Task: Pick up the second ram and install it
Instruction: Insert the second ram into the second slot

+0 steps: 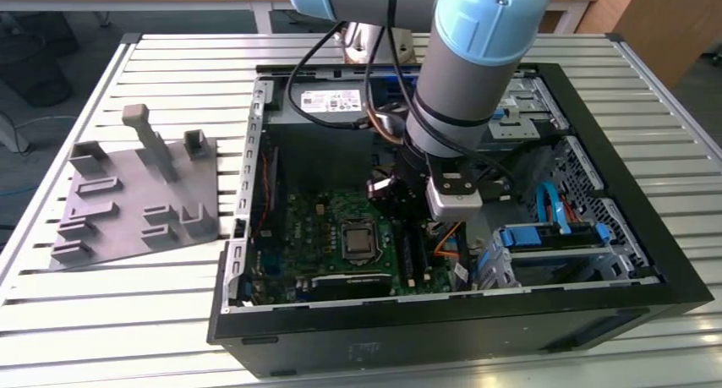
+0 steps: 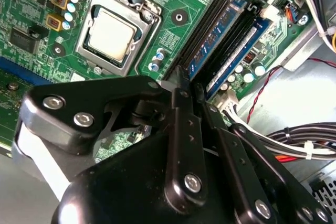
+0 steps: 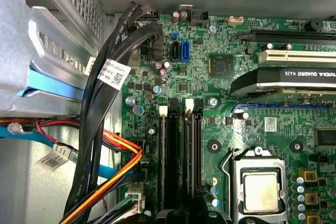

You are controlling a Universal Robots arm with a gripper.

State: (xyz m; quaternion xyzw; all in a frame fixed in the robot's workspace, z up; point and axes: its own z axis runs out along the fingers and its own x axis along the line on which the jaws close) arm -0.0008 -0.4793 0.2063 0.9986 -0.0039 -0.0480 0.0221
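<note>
I'm down inside the open PC case (image 1: 243, 236), over the motherboard (image 2: 173, 30). My gripper (image 2: 190, 90) is pinched nearly closed, tips right on the end of the second ram (image 2: 215, 38), which is sitting upright in its slot beside another stick (image 2: 239, 51).

An open black computer case (image 1: 631, 308) is laid flat on a slatted white table (image 1: 147, 320). Inside, a green motherboard (image 1: 310, 227) is seen, its processor (image 1: 358, 243) bared. At the exterior view's left, a grey moulded fixture (image 1: 130, 198) is set beside the case. A bundle of black, red and orange cables (image 3: 105, 145) is routed near a blue-trimmed drive cage (image 1: 553, 236), possibly holding a drive.
</note>
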